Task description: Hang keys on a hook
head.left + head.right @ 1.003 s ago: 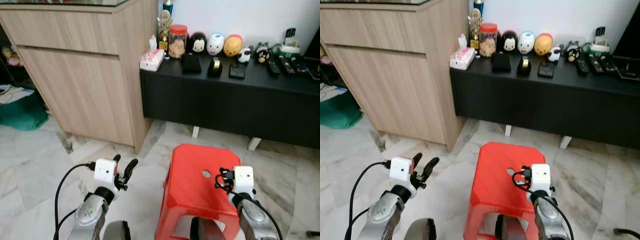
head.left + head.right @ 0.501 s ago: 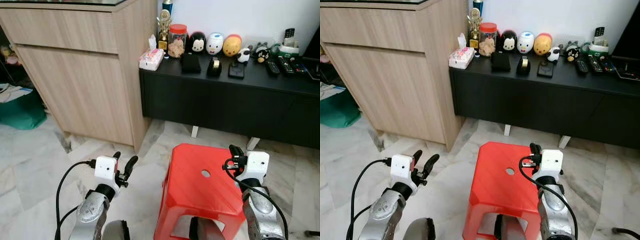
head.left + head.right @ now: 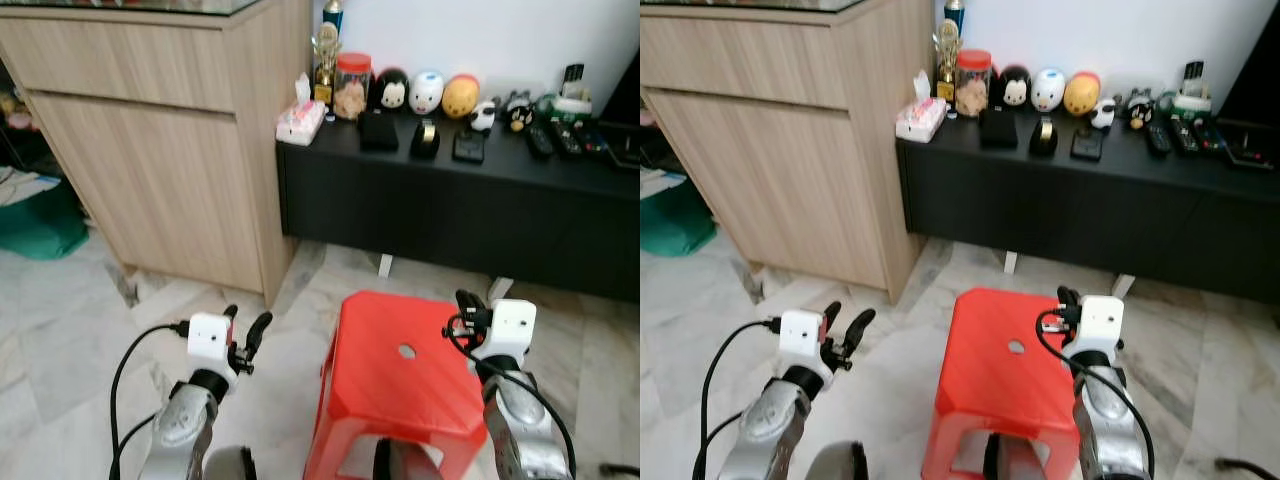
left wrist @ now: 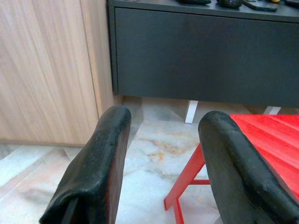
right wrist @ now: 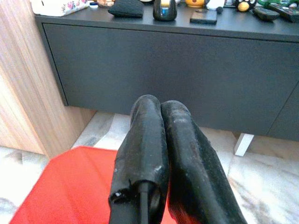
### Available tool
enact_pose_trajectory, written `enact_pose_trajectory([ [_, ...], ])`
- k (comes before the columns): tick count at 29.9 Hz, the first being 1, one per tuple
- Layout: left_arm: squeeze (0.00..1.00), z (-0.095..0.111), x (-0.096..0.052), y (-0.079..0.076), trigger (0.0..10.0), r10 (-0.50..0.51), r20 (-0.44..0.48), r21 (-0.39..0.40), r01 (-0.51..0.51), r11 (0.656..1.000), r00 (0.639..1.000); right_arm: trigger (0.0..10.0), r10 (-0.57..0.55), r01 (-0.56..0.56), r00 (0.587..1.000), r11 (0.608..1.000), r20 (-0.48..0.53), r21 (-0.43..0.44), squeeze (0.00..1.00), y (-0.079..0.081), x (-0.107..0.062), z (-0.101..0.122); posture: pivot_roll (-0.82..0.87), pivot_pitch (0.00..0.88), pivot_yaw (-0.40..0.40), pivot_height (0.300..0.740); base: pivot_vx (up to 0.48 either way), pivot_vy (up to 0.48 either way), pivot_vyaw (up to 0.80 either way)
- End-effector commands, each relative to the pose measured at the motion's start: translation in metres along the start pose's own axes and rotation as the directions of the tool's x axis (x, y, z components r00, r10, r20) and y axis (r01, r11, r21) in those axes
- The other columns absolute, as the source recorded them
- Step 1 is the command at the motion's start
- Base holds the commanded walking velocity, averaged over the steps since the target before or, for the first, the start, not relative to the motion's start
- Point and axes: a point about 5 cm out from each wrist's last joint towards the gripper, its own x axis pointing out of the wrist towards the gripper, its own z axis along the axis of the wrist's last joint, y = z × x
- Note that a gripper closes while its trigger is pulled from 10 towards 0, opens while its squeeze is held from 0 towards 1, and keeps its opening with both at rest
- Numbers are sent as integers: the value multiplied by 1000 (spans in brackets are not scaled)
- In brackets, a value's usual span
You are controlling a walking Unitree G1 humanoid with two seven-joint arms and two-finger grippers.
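My left gripper (image 3: 245,328) is held low over the marble floor, left of a red plastic stool (image 3: 400,380), and its two black fingers (image 4: 112,140) stand apart and open with nothing between them. My right gripper (image 3: 465,300) hovers above the stool's right rear corner. Its fingers (image 5: 149,126) are pressed together and shut, with nothing seen between them. Both point toward a low black console (image 3: 450,200) that carries small dark items (image 3: 425,135) which I cannot identify.
A tall wooden cabinet (image 3: 150,150) stands at the left, against the console. On the console are a tissue box (image 3: 302,122), a jar (image 3: 351,85), round toy figures (image 3: 428,92) and remotes (image 3: 560,140). A green bag (image 3: 40,225) lies far left.
My right gripper rose and moved right, from over the stool's right side to its right rear corner. The camera shifted slightly. The left gripper has stayed put.
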Motion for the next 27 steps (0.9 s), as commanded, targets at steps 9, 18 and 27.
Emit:
enact_pose_trajectory([
  [9, 0, -15, -6, 14, 10000, 57, -52, -80, -61, 995, 997, 10000, 5, -5, 1000, 1000, 5, 6, 0, 2, 3, 7, 22, 0, -59, 715, 0, 0, 0],
  [18, 0, -73, -45, 44, 10000, 167, -322, -90, -206, 974, 932, 10000, 2, -2, 1000, 1000, -8, 7, 0, 1, 4, 5, 21, 0, -57, 715, 0, 0, 0],
  [27, 0, -119, -83, 23, 10000, 113, -533, -120, -207, 971, 838, 10000, -1, 1, 1000, 1000, -9, 11, 0, 2, 6, 6, 18, 0, -55, 715, 0, 0, 0],
])
